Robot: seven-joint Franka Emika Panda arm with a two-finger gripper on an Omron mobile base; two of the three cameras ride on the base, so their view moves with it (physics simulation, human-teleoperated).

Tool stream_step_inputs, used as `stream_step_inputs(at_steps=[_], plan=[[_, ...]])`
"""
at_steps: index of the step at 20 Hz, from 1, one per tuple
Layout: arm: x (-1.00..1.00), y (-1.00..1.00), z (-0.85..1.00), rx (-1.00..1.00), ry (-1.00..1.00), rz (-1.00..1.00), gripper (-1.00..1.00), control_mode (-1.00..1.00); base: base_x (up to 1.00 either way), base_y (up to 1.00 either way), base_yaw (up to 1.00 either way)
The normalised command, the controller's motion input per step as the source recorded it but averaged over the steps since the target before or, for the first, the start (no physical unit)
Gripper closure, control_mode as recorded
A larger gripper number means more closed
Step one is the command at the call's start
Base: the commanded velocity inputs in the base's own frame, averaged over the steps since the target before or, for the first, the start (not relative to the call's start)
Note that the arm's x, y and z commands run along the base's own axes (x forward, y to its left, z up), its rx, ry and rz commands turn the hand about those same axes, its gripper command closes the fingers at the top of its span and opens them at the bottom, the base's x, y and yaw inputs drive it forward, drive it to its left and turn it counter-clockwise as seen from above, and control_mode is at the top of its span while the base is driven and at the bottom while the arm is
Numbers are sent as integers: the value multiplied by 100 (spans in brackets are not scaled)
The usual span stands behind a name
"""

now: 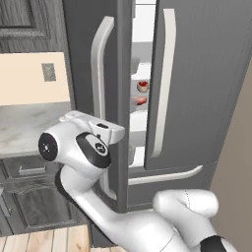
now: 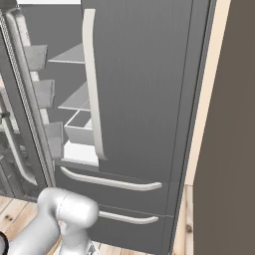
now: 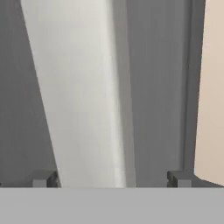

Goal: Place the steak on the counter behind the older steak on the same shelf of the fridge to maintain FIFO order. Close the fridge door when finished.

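The fridge (image 1: 206, 83) stands with its right dark grey door shut and its left one swung well open. Through the opening, in the left base view, the white interior shows, and on one shelf sits the steak (image 1: 142, 86), small and chunky with a dark red top and a pale rim. Just below it in the picture, and closer to the door opening, lies the older steak (image 1: 140, 101), flatter and pinkish-red. Both are inside the fridge, none on the tabletop (image 1: 27, 125), whose pale marble runs off to the left above dark cabinets.

The arm reaches up toward the left door, its hand close against the long pale handle (image 3: 83, 96). In the hand view the handle runs up the picture between the two fingers (image 3: 43, 180), which stand wide apart, one on each side of it, clamped on nothing. Two drawers (image 2: 119, 199) with pale handles sit below the doors.
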Motion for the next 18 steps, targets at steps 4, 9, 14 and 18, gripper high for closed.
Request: stream_step_inputs(at_steps=[4, 9, 14, 18], plan=[[23, -84, 0, 0, 0, 0, -100, -100, 0, 0, 0], [35, -76, 0, 0, 1, 0, -100, -100, 0, 0, 0], [57, -68, 2, 0, 4, 0, -100, -100, 0, 0, 0], [67, -61, 3, 0, 5, 0, -100, -100, 0, 0, 0]])
